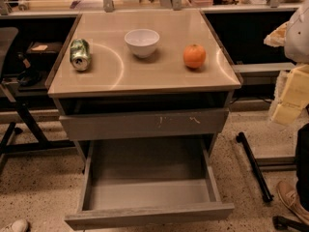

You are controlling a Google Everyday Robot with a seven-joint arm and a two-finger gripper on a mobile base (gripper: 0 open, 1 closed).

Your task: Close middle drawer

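Gripper [289, 98] at the right edge of the view: pale yellowish blocks hanging below a white, rounded arm segment [300, 30]. The frame cuts off part of it, so I cannot tell whether it is apart or together. It hangs off to the right of the cabinet [145, 79], well above the height of the tabletop, and is well apart from every drawer.

Middle drawer [149, 195]: pulled far out toward the camera, directly below the grey drawer front with yellowish scratches [145, 123]. The grey box interior is exposed (floor, both side walls and the rear part under the upper front, which falls into shadow). Its front panel is plain grey with no handle, as wide as the cabinet, and runs across the bottom of the view. The right end sits slightly higher in the picture than the left. The side walls narrow toward the cabinet body as they recede.

Upper scratched front: a dark gap shows between it and the tabletop.

Tabletop, glossy beige:
- green can [80, 54] on the left
- white bowl [142, 41] near the centre, toward the back
- orange [194, 56] on the right

All three stand well apart from one another.

A shoe [292, 199] rests on the speckled floor at the lower right.
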